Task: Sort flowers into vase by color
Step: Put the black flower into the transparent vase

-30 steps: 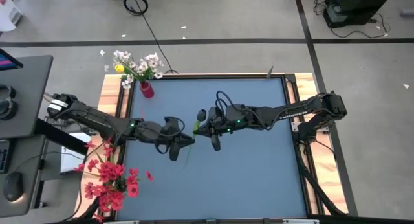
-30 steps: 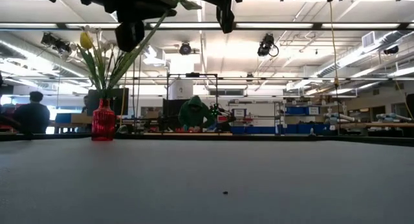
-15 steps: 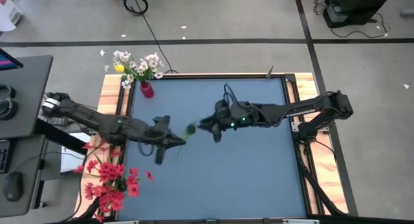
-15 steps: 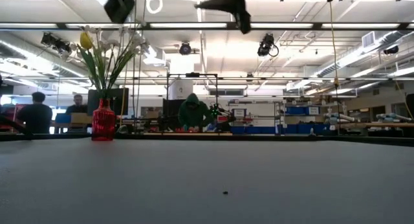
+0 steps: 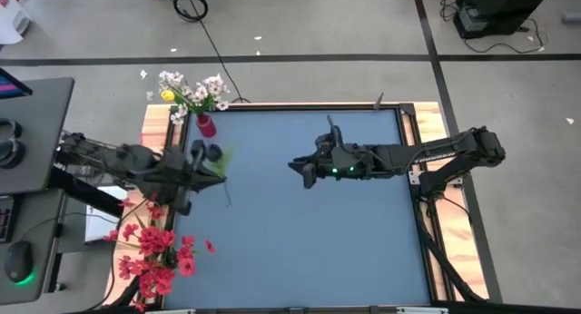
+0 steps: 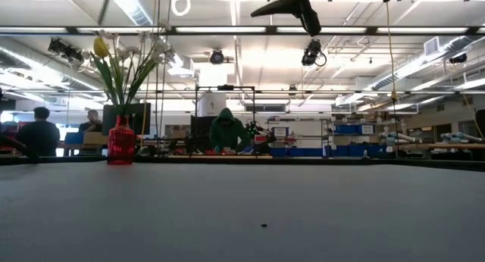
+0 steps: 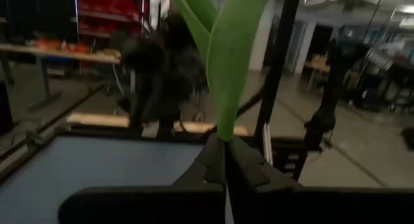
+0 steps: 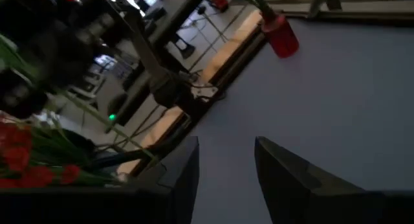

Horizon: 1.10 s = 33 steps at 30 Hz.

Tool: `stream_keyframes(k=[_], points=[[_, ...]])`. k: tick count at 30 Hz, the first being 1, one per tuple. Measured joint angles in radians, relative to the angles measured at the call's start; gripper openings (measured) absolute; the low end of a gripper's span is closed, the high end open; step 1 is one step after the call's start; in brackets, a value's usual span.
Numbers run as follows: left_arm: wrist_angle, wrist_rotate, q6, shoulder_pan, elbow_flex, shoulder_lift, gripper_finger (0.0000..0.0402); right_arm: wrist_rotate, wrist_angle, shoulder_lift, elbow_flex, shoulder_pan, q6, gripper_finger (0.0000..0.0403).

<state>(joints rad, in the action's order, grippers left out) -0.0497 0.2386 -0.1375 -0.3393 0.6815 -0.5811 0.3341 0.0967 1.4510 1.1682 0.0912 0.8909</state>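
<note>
My left gripper point(image 5: 211, 168) point(image 7: 224, 141) is over the table's left edge, shut on a flower's green stem point(image 5: 226, 189); I cannot make out its blossom. A red vase point(image 5: 206, 125) point(image 6: 121, 141) point(image 8: 282, 35) at the far left corner holds white and yellow flowers point(image 5: 191, 92). A bunch of red flowers point(image 5: 159, 255) point(image 8: 26, 169) lies at the near left corner. My right gripper point(image 5: 300, 170) point(image 8: 226, 169) hangs open over the table's middle with nothing between its fingers. My left gripper pinches the flower's stem at the foot of a broad green leaf point(image 7: 224, 123) between its two shut fingers. The fingers reach out about level from the table's left side and lie across the stem. The flower is lifted clear of the table, with the leaf point(image 7: 229, 56) standing above the fingers.
The blue table top point(image 5: 318, 241) has a wooden rim point(image 5: 152, 137) on its left. A desk with a mouse point(image 5: 18, 260) stands left of the table. In the room beyond the far edge are people point(image 6: 226, 132) and benches.
The flower has passed from my right gripper to my left. My right gripper has let go and drawn back a little toward the right and far edges. My left gripper has carried the flower up and toward the table's left edge, rolling as it went.
</note>
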Motion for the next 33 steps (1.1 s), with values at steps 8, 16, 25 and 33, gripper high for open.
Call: stream_keyframes(k=[8,16,25,33], points=[[-0.14,-0.042,0.002,0.0,0.0,0.179,0.0,0.101,0.007,0.047,-0.001,0.05,0.109,0.0158],[-0.61,-0.139,0.029,0.0,0.309,0.196,0.0,0.152,-0.013,0.069,-0.001,0.085,0.184,0.0158],[-0.957,-0.222,0.133,0.0,0.603,0.193,0.0,0.189,-0.018,0.069,-0.001,0.107,0.218,0.0158],[-1.143,-0.506,0.117,0.0,0.603,0.208,0.0,0.207,-0.019,0.069,-0.001,0.123,0.251,0.0158]])
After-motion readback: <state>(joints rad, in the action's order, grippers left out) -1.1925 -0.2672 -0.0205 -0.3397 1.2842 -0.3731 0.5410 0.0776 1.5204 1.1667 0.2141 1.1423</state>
